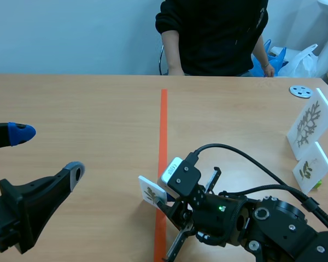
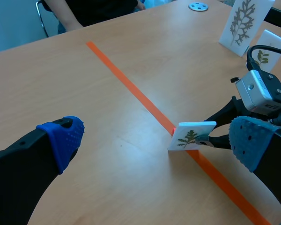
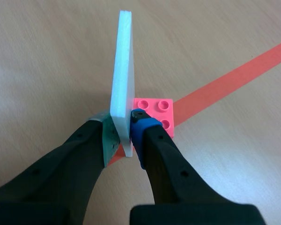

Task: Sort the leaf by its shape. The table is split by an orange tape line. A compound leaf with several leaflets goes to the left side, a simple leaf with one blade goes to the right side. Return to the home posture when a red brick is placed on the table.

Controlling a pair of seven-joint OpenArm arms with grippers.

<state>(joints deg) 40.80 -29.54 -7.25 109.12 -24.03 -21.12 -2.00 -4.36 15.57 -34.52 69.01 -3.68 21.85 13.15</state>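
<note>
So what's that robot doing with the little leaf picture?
The right gripper is pinching a white leaf card, standing it upright at the orange tape line, next to a pink studded block. The leaf has several leaflets. The left gripper hangs open over the left side, holding nothing. Two more leaf cards stand on the right side.

Arms: two, black, moulded housings. On left gripper (image 1: 48, 153): thick black fingers, one blue dotted pad (image 1: 21, 132), one grey-blue pad (image 1: 75, 172). On right gripper (image 3: 124, 133): blue pad (image 3: 141, 123), grey-green pad (image 3: 107, 133). Behind right gripper: white camera module (image 1: 180, 176), looping black cables (image 1: 246, 158), small green indicator light (image 1: 223, 208)
</note>
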